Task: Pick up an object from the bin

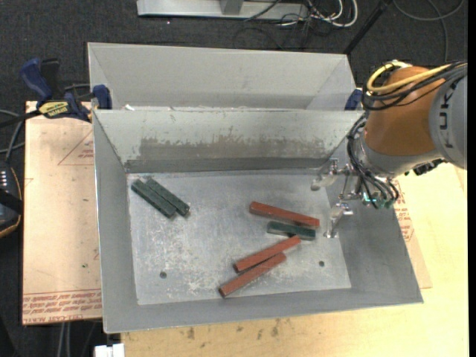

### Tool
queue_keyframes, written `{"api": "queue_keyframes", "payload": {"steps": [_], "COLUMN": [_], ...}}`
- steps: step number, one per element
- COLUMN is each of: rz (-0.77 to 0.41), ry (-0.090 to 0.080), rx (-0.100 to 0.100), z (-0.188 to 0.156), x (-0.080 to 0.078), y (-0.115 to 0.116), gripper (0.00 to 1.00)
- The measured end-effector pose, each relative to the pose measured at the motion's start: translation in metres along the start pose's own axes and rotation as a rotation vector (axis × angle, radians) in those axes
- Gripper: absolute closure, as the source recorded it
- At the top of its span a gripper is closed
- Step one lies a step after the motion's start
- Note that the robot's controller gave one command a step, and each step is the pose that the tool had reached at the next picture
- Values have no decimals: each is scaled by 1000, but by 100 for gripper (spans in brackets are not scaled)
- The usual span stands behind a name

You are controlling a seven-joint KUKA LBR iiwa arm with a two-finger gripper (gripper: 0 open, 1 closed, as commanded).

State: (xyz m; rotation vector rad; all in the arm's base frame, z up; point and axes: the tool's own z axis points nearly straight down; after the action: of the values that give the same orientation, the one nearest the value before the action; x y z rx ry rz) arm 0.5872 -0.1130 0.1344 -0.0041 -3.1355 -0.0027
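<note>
My tool [332, 227] hangs low at the right side of the bin [208, 244], near its sloped right wall. I see nothing gripped in it, and from this angle I cannot tell whether it is spread or pressed together. Just to its left lie the nearest candidates. One is a long red-brown bar [284, 214] lying aslant, its right end close beside the tool's tip. The other is a shorter dark green bar [291, 230], tucked against the long bar's lower side. Below those, two more red-brown bars [262, 256] lie side by side, slanting toward the front left (the upper one seems to touch the green bar's end). A pair of dark green bars [160, 198] lies well apart at the far left.

As I judge it, the pick is not yet made. I'd choose the long red-brown bar, since its upper side is free, and bring the tool over its middle rather than its end. I'd turn the wrist so the closing line crosses the bar's narrow width, then go down almost to the floor before closing. The risk is catching the green bar too, or merely pushing the bar away.
</note>
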Motion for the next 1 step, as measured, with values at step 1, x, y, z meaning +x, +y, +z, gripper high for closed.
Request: {"api": "queue_keyframes", "payload": {"steps": [1], "rz": [-2], "ry": [-7], "rx": [1], "z": [-4], "x": [-2], "y": [0], "gripper": [0]}}
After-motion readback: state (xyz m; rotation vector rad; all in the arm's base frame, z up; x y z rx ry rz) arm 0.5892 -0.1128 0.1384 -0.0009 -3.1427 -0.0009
